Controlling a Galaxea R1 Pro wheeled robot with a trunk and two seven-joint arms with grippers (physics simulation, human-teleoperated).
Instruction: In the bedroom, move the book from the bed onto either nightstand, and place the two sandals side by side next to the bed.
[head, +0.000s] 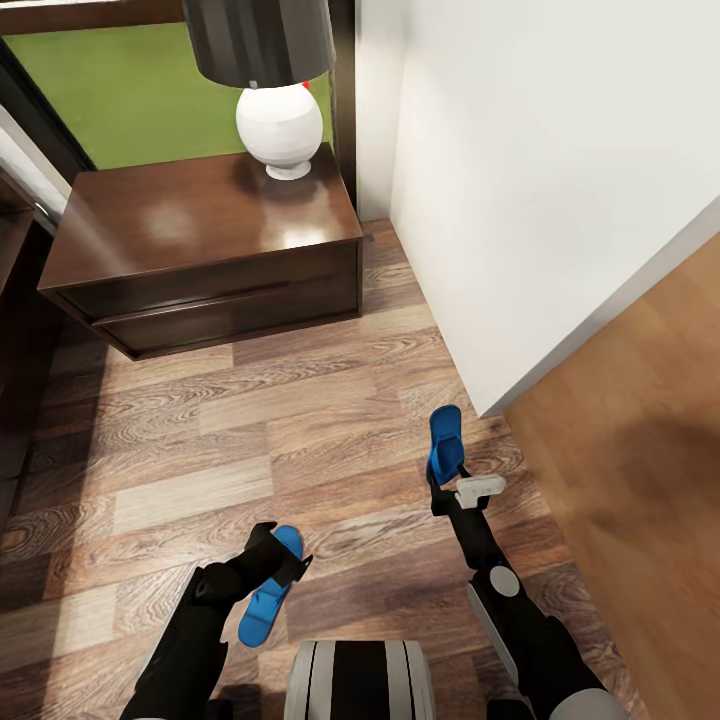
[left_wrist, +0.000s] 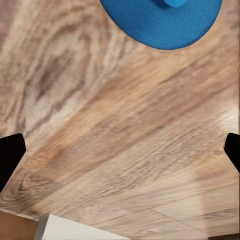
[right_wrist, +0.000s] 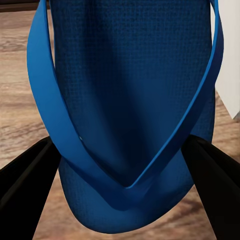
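Note:
One blue sandal lies flat on the wood floor, partly under my left gripper. In the left wrist view that sandal sits just past the gripper, which is open with only floor between its fingers. The other blue sandal stands tilted up off the floor, and my right gripper is shut on it. In the right wrist view both fingers press the sides of this sandal at its strap. A dark-brown nightstand stands ahead on the left. The book is out of view.
A white round lamp with a dark shade stands on the nightstand's back right corner. A white wall juts out on the right, its corner close to the held sandal. Dark wood furniture runs along the left edge.

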